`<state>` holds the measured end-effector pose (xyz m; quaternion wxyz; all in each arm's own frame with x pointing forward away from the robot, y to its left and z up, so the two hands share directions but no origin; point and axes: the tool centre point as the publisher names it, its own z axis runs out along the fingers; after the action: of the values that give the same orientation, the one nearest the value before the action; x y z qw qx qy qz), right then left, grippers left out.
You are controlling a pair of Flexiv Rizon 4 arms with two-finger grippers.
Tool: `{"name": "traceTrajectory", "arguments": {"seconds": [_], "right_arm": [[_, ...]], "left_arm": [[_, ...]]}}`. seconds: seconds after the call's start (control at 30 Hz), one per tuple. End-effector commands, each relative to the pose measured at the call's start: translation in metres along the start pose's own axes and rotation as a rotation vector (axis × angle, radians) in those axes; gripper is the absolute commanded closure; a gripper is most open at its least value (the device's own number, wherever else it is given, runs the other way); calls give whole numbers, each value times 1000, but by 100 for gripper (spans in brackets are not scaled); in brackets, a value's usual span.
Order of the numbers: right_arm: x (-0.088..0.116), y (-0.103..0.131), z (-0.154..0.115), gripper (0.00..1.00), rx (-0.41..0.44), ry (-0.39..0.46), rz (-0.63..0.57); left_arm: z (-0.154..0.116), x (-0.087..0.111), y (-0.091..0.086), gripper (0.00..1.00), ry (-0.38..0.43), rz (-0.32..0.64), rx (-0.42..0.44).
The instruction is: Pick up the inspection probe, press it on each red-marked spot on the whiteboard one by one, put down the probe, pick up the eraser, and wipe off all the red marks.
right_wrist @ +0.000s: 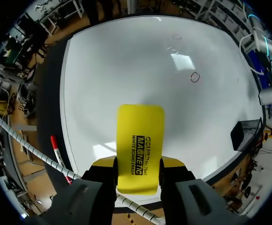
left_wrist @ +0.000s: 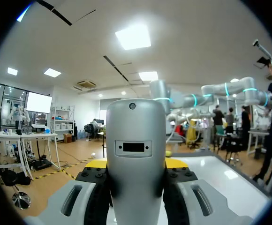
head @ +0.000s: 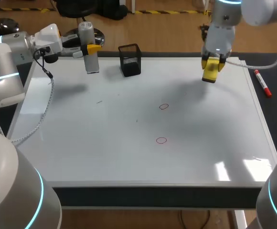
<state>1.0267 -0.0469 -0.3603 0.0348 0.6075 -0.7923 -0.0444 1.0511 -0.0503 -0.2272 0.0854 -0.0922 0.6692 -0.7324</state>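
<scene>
1. Head view: the left gripper (head: 90,48) is clamped sideways on the inspection probe (head: 89,36). The grey cylinder stands upright at the far left corner of the whiteboard (head: 200,157), well apart from the two red marks (head: 164,107) near the middle. I judge this to be a parking spot that keeps the probe out of the wiping path. Whether its foot rests on the board or hangs just above it, I cannot tell. The right gripper (head: 213,64) pinches the yellow eraser (head: 209,75), which points down over the far right of the board and apparently does not touch it. Neither circle is wiped yet. A black mesh pen cup (head: 130,59) stands near the probe, and a red marker (head: 262,83) lies off the board's right edge.

2. Left wrist view: the probe (left_wrist: 136,150) fills the gap, with both fingers pressed against its sides. Its lower end and the board beneath it are cut off.

3. Right wrist view: both fingers grip the eraser (right_wrist: 139,140) by its long edges. Its printed back faces the camera, so the wiping face is hidden. One red mark (right_wrist: 195,77) lies well ahead, and the farther one is faint. The marker (right_wrist: 58,157) lies beside the gripper, off the board.
</scene>
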Motion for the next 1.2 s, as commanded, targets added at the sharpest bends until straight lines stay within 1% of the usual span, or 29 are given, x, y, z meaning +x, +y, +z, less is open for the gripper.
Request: {"name": "traceTrajectory", "arguments": {"seconds": [0.03, 0.2, 0.27, 0.33, 0.4, 0.6, 0.63, 0.77, 0.83, 1.0, 1.2], "right_arm": [[-14, 22, -3, 100, 15, 21, -41], [-35, 48, -1, 100, 7, 8, -94], [-43, 58, 0, 100, 22, 19, -108], [-50, 66, 0, 100, 18, 0, -100], [-59, 76, 1, 100, 34, 25, -125], [-86, 108, -2, 100, 46, 10, -174], [-90, 114, -1, 100, 53, 18, -177], [-102, 132, 3, 100, 36, -4, -177], [-108, 140, 6, 100, 38, 2, -177], [-118, 153, 13, 100, 43, -7, -173], [-134, 165, 26, 100, 28, -15, -235]], "left_arm": [[0, 0, 0, 100, 0, 2, 1], [0, 0, 0, 100, 0, 2, 1], [0, 0, 0, 100, 0, 2, 1], [0, 0, 0, 100, 0, 2, 1], [0, 0, 0, 100, 0, 2, 1], [0, 0, 0, 100, 0, 2, 1], [0, 0, 0, 100, 0, 2, 1], [0, 0, 0, 100, 0, 2, 1], [0, 0, 0, 100, 0, 2, 1], [0, 0, 0, 100, 0, 2, 1], [0, 0, 0, 100, 0, 2, 1]]}}
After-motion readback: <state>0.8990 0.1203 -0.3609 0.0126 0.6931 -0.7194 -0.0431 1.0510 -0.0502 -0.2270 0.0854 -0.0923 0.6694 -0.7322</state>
